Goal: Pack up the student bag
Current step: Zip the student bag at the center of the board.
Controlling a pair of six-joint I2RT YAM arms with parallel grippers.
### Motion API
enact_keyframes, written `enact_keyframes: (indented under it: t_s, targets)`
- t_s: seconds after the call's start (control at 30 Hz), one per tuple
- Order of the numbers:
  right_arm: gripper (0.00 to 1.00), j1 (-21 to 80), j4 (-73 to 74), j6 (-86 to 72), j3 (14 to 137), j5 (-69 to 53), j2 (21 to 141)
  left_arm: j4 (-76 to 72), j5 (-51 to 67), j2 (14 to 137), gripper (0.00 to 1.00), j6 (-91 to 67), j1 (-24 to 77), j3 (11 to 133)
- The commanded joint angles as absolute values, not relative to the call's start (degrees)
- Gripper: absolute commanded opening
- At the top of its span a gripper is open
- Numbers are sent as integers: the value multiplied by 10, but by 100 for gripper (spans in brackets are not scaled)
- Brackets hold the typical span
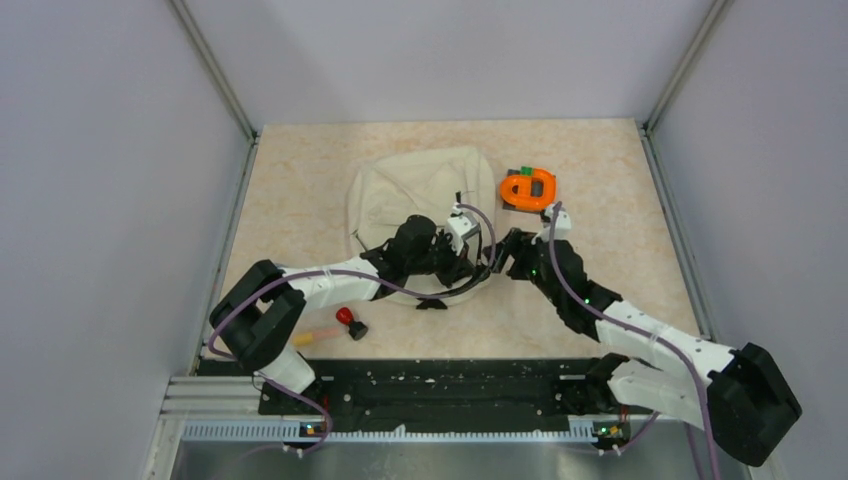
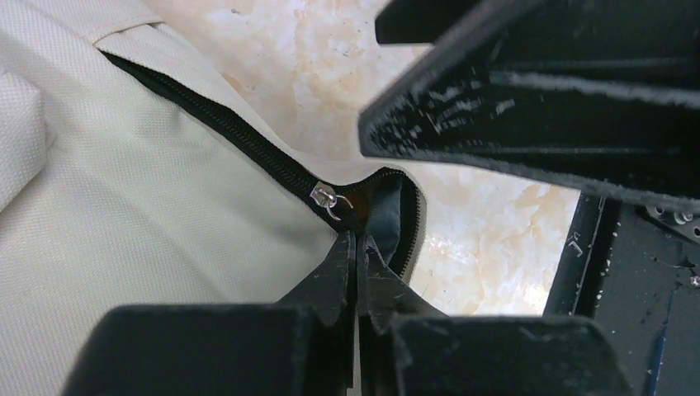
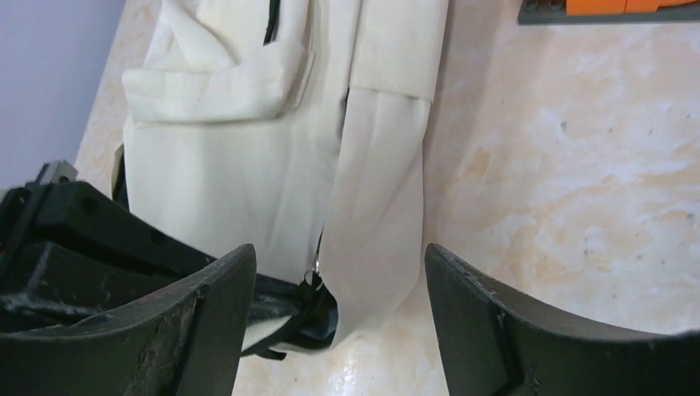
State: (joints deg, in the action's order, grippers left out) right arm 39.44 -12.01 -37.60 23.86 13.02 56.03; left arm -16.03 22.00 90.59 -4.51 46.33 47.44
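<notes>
The student bag [image 1: 415, 195] is a cream fabric backpack lying flat mid-table. Its black zipper [image 2: 223, 124] ends at a silver slider [image 2: 323, 196], with a short stretch of the mouth open beside it. My left gripper [image 2: 360, 241] is shut, its tips pinching the bag's dark edge right below that slider; from above it sits at the bag's near right corner [image 1: 470, 262]. My right gripper [image 3: 338, 276] stands open just off that same corner [image 1: 508, 250], with nothing held. The slider's pull ring [image 3: 316, 266] and a fold of cream fabric lie between its fingers [image 3: 210, 309].
An orange and black object [image 1: 528, 188] lies right of the bag, its edge at the top of the right wrist view [image 3: 611, 8]. A small red and black item [image 1: 348, 319] and an orange stick [image 1: 302, 338] lie near the left arm. Grey walls enclose the table.
</notes>
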Motion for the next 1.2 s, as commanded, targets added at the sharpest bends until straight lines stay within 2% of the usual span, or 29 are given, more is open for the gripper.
enact_keyframes:
  t_s: [0.0, 0.1, 0.33, 0.4, 0.47, 0.53, 0.57, 1.17]
  targets:
    - [74, 376, -89, -349, 309, 138, 599, -178, 226, 893, 0, -75, 469, 472]
    - [71, 374, -66, -341, 356, 129, 663, -182, 229, 896, 0, -78, 469, 474]
    - [54, 374, -75, -347, 390, 98, 754, -184, 229, 894, 0, -79, 468, 474]
    - [43, 374, -86, -347, 392, 93, 765, -183, 231, 895, 0, -79, 468, 474]
    - [20, 374, -95, -341, 397, 91, 776, -180, 228, 893, 0, -79, 469, 474]
    - [3, 372, -92, -335, 408, 101, 787, -177, 223, 890, 0, -78, 468, 473]
    - [0, 368, -91, -334, 413, 104, 792, -173, 223, 888, 0, -78, 468, 473]
    - [0, 288, -103, -288, 546, 124, 887, -137, 224, 842, 0, -105, 468, 438]
